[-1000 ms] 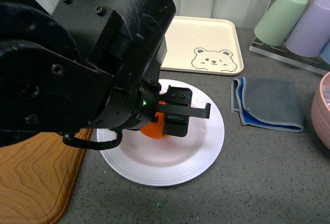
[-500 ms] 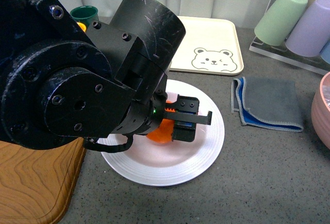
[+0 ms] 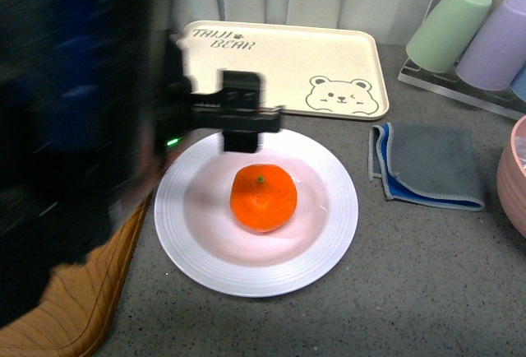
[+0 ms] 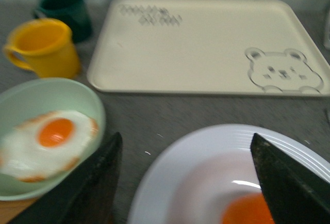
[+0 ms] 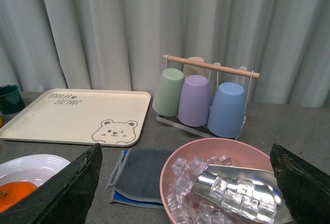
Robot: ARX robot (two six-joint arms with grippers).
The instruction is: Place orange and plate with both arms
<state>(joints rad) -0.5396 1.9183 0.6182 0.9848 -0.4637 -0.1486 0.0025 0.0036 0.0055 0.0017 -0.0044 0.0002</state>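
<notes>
Orange (image 3: 263, 198) resting on plate (image 3: 333, 238), left gripper (image 4: 185, 141) spread, right gripper (image 5: 185, 152) spread, tray (image 3: 288, 61) lettered "BEAR"

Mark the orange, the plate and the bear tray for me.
orange (image 3: 263, 198), front view, middle of its top.
plate (image 3: 329, 246), front view, bare ridged rim.
tray (image 3: 312, 57), front view, blank middle area.

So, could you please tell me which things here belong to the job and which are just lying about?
Job: orange, plate beneath it.
Lying about: bear tray, grey cloth, rack of cups, pink bowl of ice, green bowl with fried egg, yellow mug, dark green cup, wooden board.
</notes>
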